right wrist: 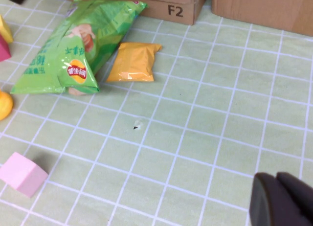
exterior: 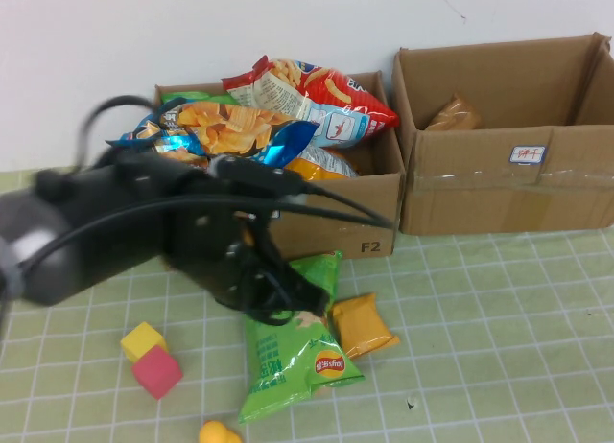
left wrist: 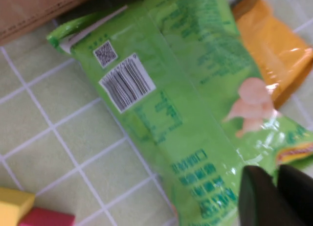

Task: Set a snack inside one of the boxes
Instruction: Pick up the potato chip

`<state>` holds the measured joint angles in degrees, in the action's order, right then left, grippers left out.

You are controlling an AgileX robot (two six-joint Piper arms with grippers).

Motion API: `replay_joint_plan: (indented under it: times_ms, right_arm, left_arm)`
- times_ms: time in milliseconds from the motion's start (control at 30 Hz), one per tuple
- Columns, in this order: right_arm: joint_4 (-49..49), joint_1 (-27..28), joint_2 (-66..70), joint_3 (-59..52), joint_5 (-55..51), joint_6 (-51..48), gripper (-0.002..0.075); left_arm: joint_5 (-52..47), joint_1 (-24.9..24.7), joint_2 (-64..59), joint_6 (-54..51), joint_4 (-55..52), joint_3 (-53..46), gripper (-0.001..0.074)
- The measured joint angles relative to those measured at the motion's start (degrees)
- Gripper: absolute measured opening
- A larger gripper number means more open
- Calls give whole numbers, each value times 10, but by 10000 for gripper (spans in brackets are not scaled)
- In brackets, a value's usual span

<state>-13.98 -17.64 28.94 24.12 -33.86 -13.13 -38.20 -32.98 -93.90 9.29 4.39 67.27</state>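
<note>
Boxes (exterior: pixel 369 198) stand behind, the left one heaped with snacks, so the emptier right one (exterior: pixel 508 174) suits. Green chip bag (exterior: pixel 293 352) lies flat on the mat beside an orange packet (exterior: pixel 363 324). Left gripper (left wrist: pixel 276 196) hovers above the bag, clenched, holding nothing. Right gripper (right wrist: pixel 281 201) waits apart, clenched too.

I've got glossy, crinkled plastic film on the green chip bag (left wrist: pixel 195 118) right under my left claw (left wrist: pixel 276 196), itself matt black plastic. The orange packet (left wrist: pixel 274 50) beyond shines too. The boxes (exterior: pixel 345 227) are plain matt cardboard.
</note>
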Motion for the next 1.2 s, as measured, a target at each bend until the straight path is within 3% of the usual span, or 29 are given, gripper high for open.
replay_joint_plan:
  times_ms: [100, 167, 267, 333, 467, 833, 900, 1000, 1200]
  right_arm:
    - [-2, 0, 0, -8, 9, 0, -2]
    - [-4, 0, 0, -17, 16, 0, -2]
    - [-6, 0, 0, -28, 33, 0, -2]
    - [-6, 0, 0, -31, 35, 0, -2]
    - [-7, 0, 0, -32, 40, 0, -2]
    - [-17, 0, 0, -35, 17, 0, -2]
    - [-18, 0, 0, -35, 17, 0, -2]
    - [-18, 0, 0, -35, 29, 0, -2]
    - [-18, 0, 0, -35, 41, 0, -2]
  left_arm:
    - [-40, -11, -47, 17, -27, 53, 209]
    - [-69, -14, -79, 18, -27, 92, 386]
    - [-107, -14, -127, 25, -29, 144, 591]
    - [-129, -14, -153, 38, -32, 173, 650]
    - [-154, -14, -200, 52, -35, 216, 685]
    - [-161, -14, -254, 58, -38, 236, 691]
    - [-164, -14, -256, 55, -38, 236, 659]
    - [-174, -14, -257, 54, -44, 236, 540]
    - [-195, -14, -256, 46, -59, 241, 191]
